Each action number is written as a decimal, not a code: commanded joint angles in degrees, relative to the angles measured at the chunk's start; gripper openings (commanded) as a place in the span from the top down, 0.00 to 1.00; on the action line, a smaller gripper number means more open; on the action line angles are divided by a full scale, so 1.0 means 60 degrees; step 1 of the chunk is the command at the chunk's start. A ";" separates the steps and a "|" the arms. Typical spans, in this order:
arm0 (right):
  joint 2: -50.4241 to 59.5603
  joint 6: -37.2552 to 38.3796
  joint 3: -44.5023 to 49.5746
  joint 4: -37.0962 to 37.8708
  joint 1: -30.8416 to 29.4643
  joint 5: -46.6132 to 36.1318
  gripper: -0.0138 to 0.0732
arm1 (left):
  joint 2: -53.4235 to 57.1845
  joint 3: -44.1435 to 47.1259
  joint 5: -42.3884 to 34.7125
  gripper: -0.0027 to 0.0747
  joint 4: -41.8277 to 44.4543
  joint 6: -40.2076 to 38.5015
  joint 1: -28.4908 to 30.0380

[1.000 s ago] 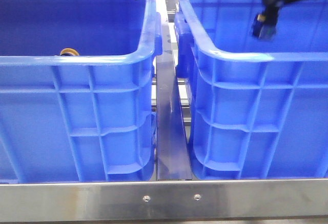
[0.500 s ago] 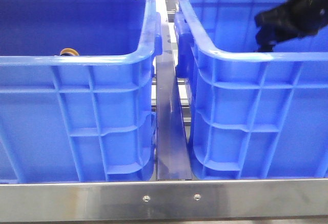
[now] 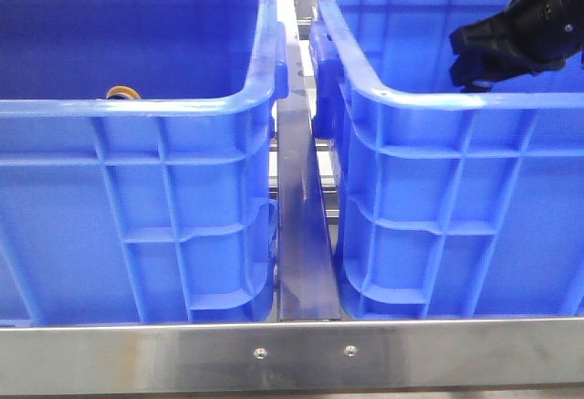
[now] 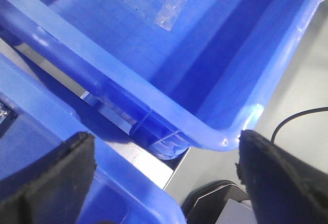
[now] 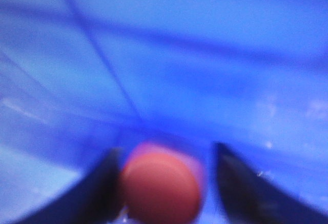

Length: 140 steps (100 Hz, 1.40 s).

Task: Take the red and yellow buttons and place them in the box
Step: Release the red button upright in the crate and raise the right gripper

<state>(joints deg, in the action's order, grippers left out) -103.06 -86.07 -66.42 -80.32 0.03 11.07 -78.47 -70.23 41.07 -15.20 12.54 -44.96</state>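
Red button is sitting between the right gripper's spread fingers, nearer one, inside the right crate, while the left gripper is hanging open.

The red button shows in the right wrist view as a blurred, rounded red dome, its cap facing the camera against the blue inner wall of a crate; its collar cannot be made out. The yellow button lies inside the left blue box, down near the front wall, with only the top of its yellow-orange cap peeking over the rim in the front view. That box is a deep blue crate with ribbed sides and a thick rolled rim, standing upright just beside its twin.
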 commanded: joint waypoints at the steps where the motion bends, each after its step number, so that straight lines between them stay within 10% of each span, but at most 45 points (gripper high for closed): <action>1: 0.0478 -0.0132 -0.0253 -0.0136 -0.0022 0.0077 0.21 | 0.0315 -0.0282 -0.0472 0.26 -0.0181 0.0011 -0.0072; 50: 0.1615 -0.0113 0.0019 -0.0147 -0.0022 0.0473 0.21 | 0.0315 -0.0282 -0.0472 0.26 -0.0181 0.0011 -0.0072; 140: 0.8699 -0.0113 0.5669 -0.0199 -0.0022 0.0505 0.21 | 0.0332 -0.0443 0.0104 0.27 -0.0139 -0.0634 0.1018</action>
<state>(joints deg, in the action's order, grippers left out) -53.20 -86.19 -32.22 -80.32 0.03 13.61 -78.47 -70.84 43.54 -15.10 11.28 -41.29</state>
